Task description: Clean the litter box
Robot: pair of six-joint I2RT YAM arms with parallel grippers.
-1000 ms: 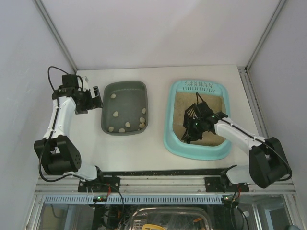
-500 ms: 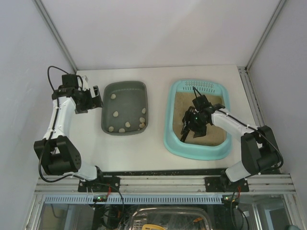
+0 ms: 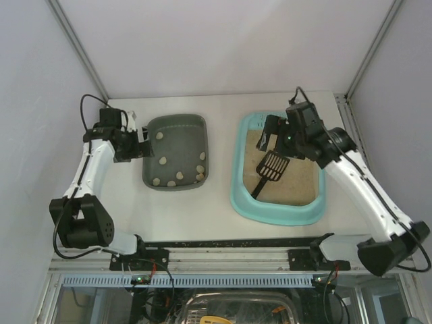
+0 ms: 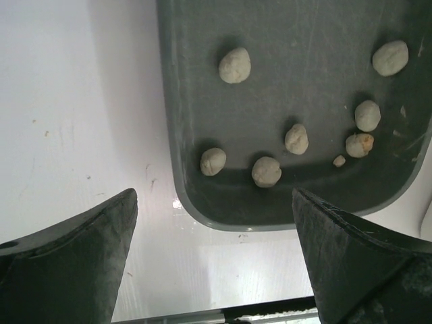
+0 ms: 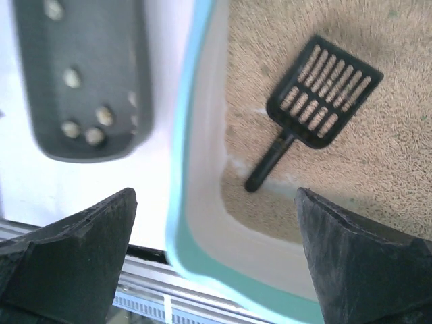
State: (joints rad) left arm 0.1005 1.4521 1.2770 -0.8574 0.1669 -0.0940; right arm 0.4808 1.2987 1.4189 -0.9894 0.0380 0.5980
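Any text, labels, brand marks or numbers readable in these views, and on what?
None: no view shows any readable text.
The litter box, grey tray and scoop show no label, brand or number.

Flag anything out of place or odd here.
The black scoop lies loose on the litter inside the litter box, handle toward the near-left corner, an odd resting place for a tool. Nothing looks spilled or damaged.

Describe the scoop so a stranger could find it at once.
On the right of the table sits the light-turquoise litter box, holding beige litter. Lying on that litter is the scoop: black, with a slotted head and straight handle, the only object there.
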